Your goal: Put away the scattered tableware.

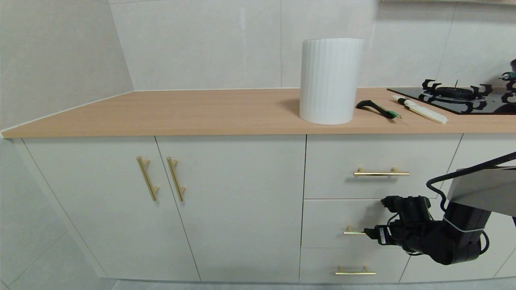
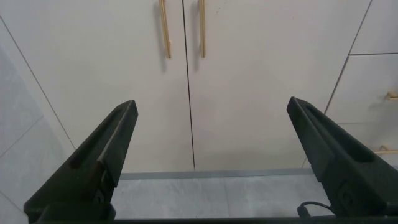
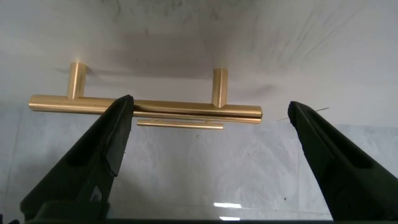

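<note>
On the wooden counter (image 1: 201, 112) lie a black-handled utensil with a green tip (image 1: 377, 108) and a long white utensil (image 1: 421, 109), just right of a tall white ribbed container (image 1: 329, 80). Lower down, my right gripper (image 1: 367, 233) is at the middle drawer's gold handle (image 1: 351, 232). In the right wrist view that gripper (image 3: 210, 109) is open, its left finger across the handle (image 3: 146, 107) and its right finger beyond the handle's right end, close to the drawer front. My left gripper (image 2: 211, 104) is open and empty, low down and facing the double cabinet doors (image 2: 186, 93).
A black gas hob (image 1: 455, 94) sits at the counter's right end. The drawer stack has a top handle (image 1: 381, 173) and a bottom handle (image 1: 354, 272). Two vertical gold handles (image 1: 161, 178) mark the double doors. Tiled walls close off the back and left.
</note>
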Controlling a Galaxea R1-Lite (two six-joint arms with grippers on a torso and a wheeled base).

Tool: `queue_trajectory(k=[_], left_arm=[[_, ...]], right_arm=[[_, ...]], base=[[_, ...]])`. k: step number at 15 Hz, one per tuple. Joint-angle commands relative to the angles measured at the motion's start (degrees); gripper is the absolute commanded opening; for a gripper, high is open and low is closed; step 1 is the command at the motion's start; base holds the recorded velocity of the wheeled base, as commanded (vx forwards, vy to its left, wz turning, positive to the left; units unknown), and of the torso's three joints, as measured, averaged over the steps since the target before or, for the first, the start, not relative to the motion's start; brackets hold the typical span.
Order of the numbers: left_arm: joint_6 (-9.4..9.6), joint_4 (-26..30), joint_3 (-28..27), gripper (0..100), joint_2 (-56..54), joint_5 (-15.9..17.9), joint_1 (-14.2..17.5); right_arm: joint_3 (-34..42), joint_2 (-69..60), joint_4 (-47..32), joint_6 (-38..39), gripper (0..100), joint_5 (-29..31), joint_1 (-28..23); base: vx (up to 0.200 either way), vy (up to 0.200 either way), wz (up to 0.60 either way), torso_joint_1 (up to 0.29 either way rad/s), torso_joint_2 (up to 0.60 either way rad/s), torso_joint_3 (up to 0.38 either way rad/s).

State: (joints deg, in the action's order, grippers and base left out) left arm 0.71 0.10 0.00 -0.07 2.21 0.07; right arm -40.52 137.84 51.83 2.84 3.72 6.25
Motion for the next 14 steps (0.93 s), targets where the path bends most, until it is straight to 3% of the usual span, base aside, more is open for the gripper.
queue_trajectory(k=[1, 11, 13, 14], left_arm=[[0.00, 0.0, 0.0, 100, 0.1, 0.0, 0.0], [0.00, 0.0, 0.0, 100, 0.1, 0.0, 0.0], [0.00, 0.0, 0.0, 100, 0.1, 0.0, 0.0], [0.00, 0.0, 0.0, 100, 0.1, 0.0, 0.0]], right_arm=[[-0.6, 0.4, -0.2, 0.0, 100, 0.4, 0.2], [-0.2, -1.0, -4.4, -1.2, 100, 2.2, 1.2], [2.4, -7.3, -8.5, -1.3, 100, 1.6, 1.2], [3.0, -15.4, -16.9, -1.3, 100, 1.0, 1.2]], base=[[0.000, 0.000, 0.00, 0.000, 0.00, 0.000], [0.000, 0.000, 0.00, 0.000, 0.00, 0.000], [0.000, 0.000, 0.00, 0.000, 0.00, 0.000], [0.000, 0.000, 0.00, 0.000, 0.00, 0.000]])
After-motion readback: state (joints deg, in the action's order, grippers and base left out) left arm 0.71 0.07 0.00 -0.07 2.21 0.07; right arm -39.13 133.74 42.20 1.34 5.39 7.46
